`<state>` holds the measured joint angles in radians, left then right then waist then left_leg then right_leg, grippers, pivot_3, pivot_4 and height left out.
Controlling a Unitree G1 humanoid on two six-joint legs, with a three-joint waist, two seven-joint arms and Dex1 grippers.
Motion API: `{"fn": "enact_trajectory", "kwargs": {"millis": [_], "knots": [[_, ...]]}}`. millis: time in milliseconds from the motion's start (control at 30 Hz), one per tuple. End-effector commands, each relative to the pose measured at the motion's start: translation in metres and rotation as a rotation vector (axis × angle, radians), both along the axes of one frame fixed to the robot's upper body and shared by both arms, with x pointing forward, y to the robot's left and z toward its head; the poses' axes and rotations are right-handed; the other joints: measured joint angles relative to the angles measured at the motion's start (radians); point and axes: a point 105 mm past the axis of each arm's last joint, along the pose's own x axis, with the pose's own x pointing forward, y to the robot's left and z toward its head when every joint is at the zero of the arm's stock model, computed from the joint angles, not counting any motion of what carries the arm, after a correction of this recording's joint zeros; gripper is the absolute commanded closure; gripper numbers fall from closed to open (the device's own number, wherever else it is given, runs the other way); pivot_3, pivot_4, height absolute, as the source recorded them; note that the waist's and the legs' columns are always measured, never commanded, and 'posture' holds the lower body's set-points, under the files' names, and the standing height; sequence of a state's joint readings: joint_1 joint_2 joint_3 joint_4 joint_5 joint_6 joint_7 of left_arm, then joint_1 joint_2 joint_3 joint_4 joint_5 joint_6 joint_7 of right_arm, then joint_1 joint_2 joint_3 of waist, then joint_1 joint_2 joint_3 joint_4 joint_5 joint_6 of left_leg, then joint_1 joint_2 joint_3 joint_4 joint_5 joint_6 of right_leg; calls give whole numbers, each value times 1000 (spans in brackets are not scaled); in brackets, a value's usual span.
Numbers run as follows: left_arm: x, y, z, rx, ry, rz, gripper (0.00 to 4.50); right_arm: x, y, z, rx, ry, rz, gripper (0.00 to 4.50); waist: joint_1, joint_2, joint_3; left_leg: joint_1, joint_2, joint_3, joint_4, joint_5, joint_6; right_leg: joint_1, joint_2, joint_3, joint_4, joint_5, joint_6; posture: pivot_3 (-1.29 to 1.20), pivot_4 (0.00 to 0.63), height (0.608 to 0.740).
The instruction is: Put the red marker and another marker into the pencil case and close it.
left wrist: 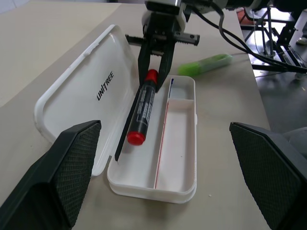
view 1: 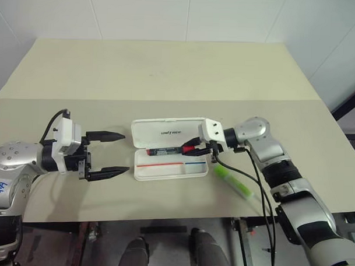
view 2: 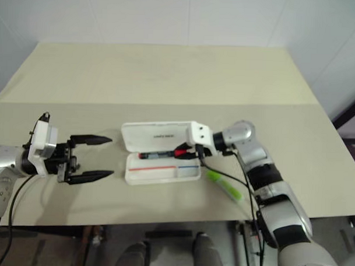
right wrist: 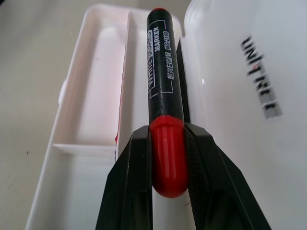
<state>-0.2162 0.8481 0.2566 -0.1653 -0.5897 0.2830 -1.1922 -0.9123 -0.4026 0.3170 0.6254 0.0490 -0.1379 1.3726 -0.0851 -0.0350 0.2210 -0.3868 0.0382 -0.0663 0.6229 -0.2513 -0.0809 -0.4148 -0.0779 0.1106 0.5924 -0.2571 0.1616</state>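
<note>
The white pencil case (view 1: 142,174) lies open in the middle of the table, its lid (view 1: 166,131) with the UNITREE lettering folded back. My right gripper (view 1: 193,147) is shut on the red cap of the red marker (view 1: 164,150). It holds the marker lengthwise over the tray's back compartment, beside the hinge, with the black barrel (right wrist: 163,72) pointing away along the case. The lime-green marker (view 1: 234,181) lies on the table just right of the case. My left gripper (view 1: 126,152) stands open left of the case, with nothing between its fingers.
Black cables (view 1: 254,182) from my right arm hang across the green marker. The table's front edge (view 1: 180,212) runs close below the case. A seam (view 1: 167,99) crosses the table behind it, and a white wall stands at the back.
</note>
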Motion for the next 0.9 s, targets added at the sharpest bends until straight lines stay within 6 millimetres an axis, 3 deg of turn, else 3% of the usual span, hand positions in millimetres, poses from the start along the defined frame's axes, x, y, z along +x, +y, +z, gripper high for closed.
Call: {"fn": "enact_trajectory", "kwargs": {"millis": [33, 300, 500, 567, 800, 900], "knots": [[-4, -4, 8, -2, -43, -10, 0, 0, 7, 8, 5, -35, 35, 3945, 0, 0, 0, 0, 0, 0, 0, 0, 0, 0, 0, 0, 0, 0, 0, 0, 150, 740], [-3, -4, 9, -4, -47, -5, 0, 6, 9, 2, 11, -34, 3, 3945, -3, 0, 0, 1, 0, 0, 0, 0, 0, 0, 0, 0, 1, 0, 0, 0, 150, 740], [-2, -5, 11, -5, -53, -8, 0, 3, 14, 11, 52, -51, 24, 2047, -6, 0, 0, 1, 0, 0, 0, 0, 0, 0, 0, 0, 1, 0, 0, 0, 150, 740], [-2, -6, 11, -6, -53, -11, 0, 0, 18, 23, 96, -73, 45, 1487, -7, 0, 0, 1, 0, 0, 0, 0, 0, 0, 0, 0, 2, 0, 0, 0, 150, 740], [-1, -10, 10, -12, -46, -29, 0, -22, 24, 59, 241, -69, 69, 1487, 0, 0, 0, 1, 0, 0, 0, 0, 0, 0, 0, 0, 2, 0, 0, 0, 150, 740], [0, -13, 9, -20, -42, -38, 0, -38, 17, 72, 325, -16, 32, 1487, 8, 0, 0, 0, 0, -2, -1, 0, 0, 0, 0, -1, 2, -1, 0, 0, 150, 740]]}}
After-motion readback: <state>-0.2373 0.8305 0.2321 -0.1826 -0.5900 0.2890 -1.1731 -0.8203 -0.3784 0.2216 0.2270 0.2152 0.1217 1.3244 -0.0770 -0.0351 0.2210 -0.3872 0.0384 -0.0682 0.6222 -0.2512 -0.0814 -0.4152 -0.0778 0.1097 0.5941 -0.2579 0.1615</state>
